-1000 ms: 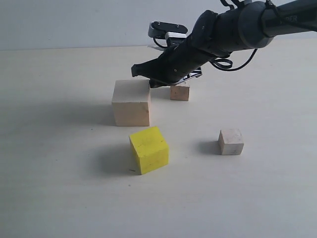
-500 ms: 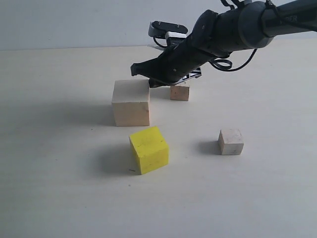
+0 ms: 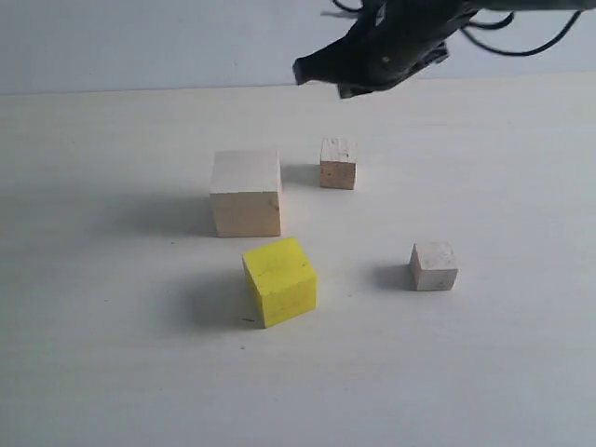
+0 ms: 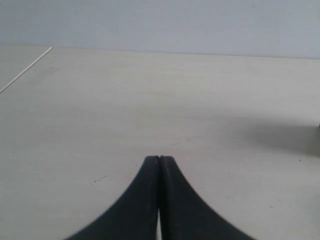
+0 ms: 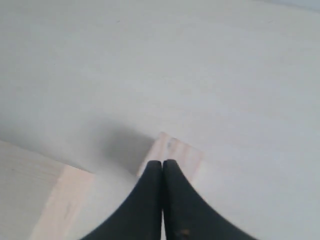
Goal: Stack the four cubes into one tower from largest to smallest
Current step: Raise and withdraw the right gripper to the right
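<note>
While both claws are pressed together and empty, four cubes stand apart on the pale table (image 3: 112, 354), none stacked. My right gripper (image 3: 312, 69) hangs high at the far side, above the far small cube (image 3: 338, 163); its wrist view shows closed tips with that cube just beyond them. My left gripper (image 4: 159, 160) is out of the exterior view, its fingers shut over bare table. The large pale wood cube (image 3: 246, 192) sits left of centre, near the far small cube. The yellow cube (image 3: 279, 281) lies in front of it, turned at an angle. The near small cube (image 3: 435, 265) rests well to the right.

I judge all four to be rigid, light wood that will not crush. The rough small cubes should grip well; the yellow one looks smoother and may slip. I would take the yellow cube first, by two opposite side faces, jaws turned square to them, and leave the large cube as the base of the tower.
</note>
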`<state>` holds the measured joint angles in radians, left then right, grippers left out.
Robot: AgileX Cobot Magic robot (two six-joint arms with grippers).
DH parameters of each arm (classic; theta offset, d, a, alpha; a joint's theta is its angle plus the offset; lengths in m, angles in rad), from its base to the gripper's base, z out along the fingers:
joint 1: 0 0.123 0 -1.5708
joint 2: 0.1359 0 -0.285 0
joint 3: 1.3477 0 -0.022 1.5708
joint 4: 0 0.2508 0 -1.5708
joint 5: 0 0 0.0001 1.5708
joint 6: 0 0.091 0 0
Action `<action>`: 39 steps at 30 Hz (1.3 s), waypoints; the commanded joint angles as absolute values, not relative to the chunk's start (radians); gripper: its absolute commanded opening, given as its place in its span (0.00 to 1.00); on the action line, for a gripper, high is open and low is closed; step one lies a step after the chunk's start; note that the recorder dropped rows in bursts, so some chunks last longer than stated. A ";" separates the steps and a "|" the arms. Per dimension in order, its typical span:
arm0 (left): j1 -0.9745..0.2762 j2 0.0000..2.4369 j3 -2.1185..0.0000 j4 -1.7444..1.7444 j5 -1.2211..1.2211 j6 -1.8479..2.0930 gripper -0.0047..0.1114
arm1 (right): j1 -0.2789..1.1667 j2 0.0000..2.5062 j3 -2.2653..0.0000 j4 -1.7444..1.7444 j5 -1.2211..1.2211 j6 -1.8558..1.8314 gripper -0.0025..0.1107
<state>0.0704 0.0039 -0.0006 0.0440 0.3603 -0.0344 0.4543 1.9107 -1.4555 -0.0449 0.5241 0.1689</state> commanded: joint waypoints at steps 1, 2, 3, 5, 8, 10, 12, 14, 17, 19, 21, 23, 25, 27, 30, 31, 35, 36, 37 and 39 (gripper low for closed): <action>0.070 0.000 0.000 0.044 0.268 -0.023 0.04 | 0.453 1.696 -1.309 -0.235 0.459 0.334 0.02; 0.070 0.000 0.000 0.043 0.249 -0.025 0.04 | 0.453 1.640 -1.255 -0.235 0.405 0.349 0.02; 0.070 0.000 0.000 0.043 0.222 -0.027 0.04 | 0.453 1.582 -1.198 -0.235 0.349 0.368 0.02; 0.070 0.000 0.000 0.043 0.159 -0.027 0.04 | 0.453 1.475 -1.095 -0.227 0.258 0.368 0.02; 0.070 0.000 0.000 0.043 0.080 -0.034 0.04 | 0.453 1.316 -0.941 -0.214 0.160 0.366 0.02; 0.070 0.000 0.000 0.043 0.059 -0.034 0.04 | 0.453 1.218 -0.877 -0.214 0.144 0.366 0.02; 0.070 0.000 0.000 0.043 0.054 -0.034 0.04 | 0.453 1.134 -0.829 -0.222 0.150 0.361 0.02; 0.070 0.000 0.000 0.043 0.029 -0.034 0.04 | 0.453 1.058 -0.798 -0.222 0.163 0.361 0.02; 0.070 0.000 0.000 0.043 -0.007 -0.034 0.04 | 0.453 0.964 -0.777 -0.222 0.194 0.361 0.02; 0.070 0.000 0.000 0.043 -0.008 -0.032 0.04 | 0.453 0.915 -0.773 -0.222 0.230 0.361 0.02; 0.070 0.000 0.000 0.043 -0.008 -0.031 0.04 | 0.453 0.860 -0.773 -0.222 0.290 0.361 0.02; 0.070 0.000 0.000 0.043 -0.008 -0.031 0.04 | 0.453 0.807 -0.773 -0.222 0.359 0.361 0.02; 0.070 0.000 0.000 0.043 -0.015 -0.030 0.04 | 0.453 0.755 -0.773 -0.222 0.424 0.360 0.02; 0.070 0.000 0.000 0.043 -0.054 -0.036 0.04 | 0.453 0.711 -0.773 -0.223 0.487 0.360 0.02; 0.070 0.000 0.000 0.043 -0.106 -0.159 0.04 | 0.453 0.647 -0.773 -0.236 0.579 0.336 0.02; 0.070 0.000 0.000 0.043 -0.114 -0.223 0.04 | 0.453 0.625 -0.773 -0.238 0.614 0.325 0.02; 0.066 0.000 0.000 0.051 -0.076 -0.273 0.04 | 0.453 0.545 -0.773 -0.238 0.713 0.291 0.02; 0.063 0.000 -0.007 0.051 -0.074 -0.292 0.04 | 0.453 0.531 -0.773 -0.238 0.726 0.282 0.02; 0.049 0.016 -0.019 0.051 -0.072 -0.306 0.04 | 0.453 0.514 -0.773 -0.238 0.740 0.267 0.02; 0.021 0.047 -0.049 0.051 -0.072 -0.315 0.04 | 0.453 0.483 -0.773 -0.238 0.754 0.253 0.02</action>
